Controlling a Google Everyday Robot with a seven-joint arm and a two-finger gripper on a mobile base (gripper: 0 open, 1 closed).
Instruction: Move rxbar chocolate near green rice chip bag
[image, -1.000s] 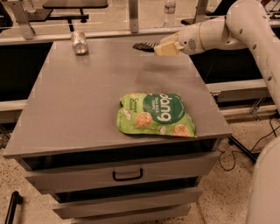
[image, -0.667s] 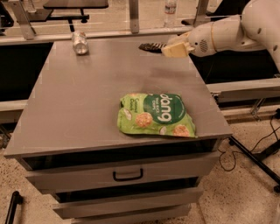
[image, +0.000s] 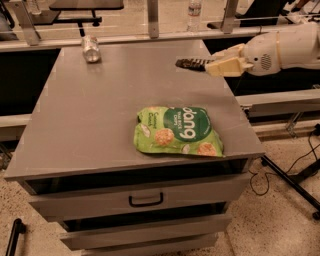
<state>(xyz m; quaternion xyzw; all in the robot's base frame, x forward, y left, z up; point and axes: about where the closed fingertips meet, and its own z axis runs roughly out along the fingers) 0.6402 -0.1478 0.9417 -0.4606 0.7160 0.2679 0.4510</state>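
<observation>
**Bar gripped, set-down by the bag left to do**

Nearest us, the table (image: 75, 150) shows 1 handled drawer (image: 145, 199) under its front edge. The bag (image: 177, 131) lies flat at the front right. Its near edge is just beside the table's front lip, and its right corner is near the right edge. We see little room in front of it or to its right. The bare top to its left and behind it is wide.

Farther back, over the right rear of the table, the gripper (image: 214, 65) reaches in from the right on the arm (image: 285, 47). Its 2 fingers are pinched on the right end of the bar (image: 191, 63), which sticks out level to the left. The bar hangs clear of the top. Bar and bag are well apart.

We judge the pick done and the carry the step in hand. What is left is bringing the bar forward, setting it down close to the bag and letting go. The strip just behind the bag looks the safest spot to us, away from both edges.

At the far left rear lies 1 can (image: 91, 48), well off that path. A bottle (image: 194, 14) stands beyond the table.
</observation>
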